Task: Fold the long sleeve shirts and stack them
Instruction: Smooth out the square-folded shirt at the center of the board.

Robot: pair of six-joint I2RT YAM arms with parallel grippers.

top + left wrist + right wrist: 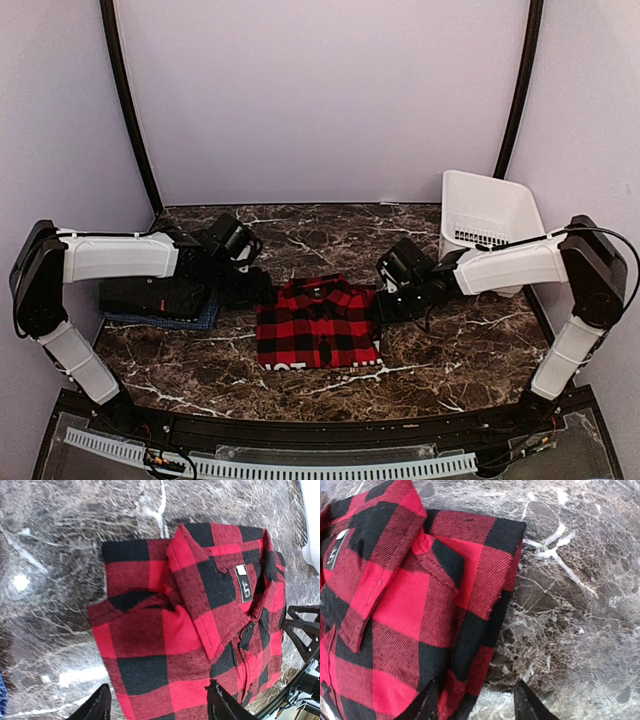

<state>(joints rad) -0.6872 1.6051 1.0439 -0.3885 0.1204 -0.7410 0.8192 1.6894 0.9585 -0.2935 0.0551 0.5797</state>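
Left gripper (160, 709) fingertips frame the bottom edge of the left wrist view. They stand well apart with nothing clamped, and the left side of the folded red-and-black checked shirt (190, 630) lies under the gap. Right gripper (476, 706) is likewise open and holds nothing, its tips straddling the shirt's right side edge.

The wrist views resolve the collar and a small black neck label (245, 587); the top view shows them only coarsely. Only the top view shows the white block letters (300, 367) along the shirt's near edge. It also shows the shirt's position at the middle of the tabletop (450, 350), between both grippers. It alone shows the black shirt (135, 297) lying on the blue shirt (205, 321) by the left edge, and the white basket (490, 215) at the far right corner.
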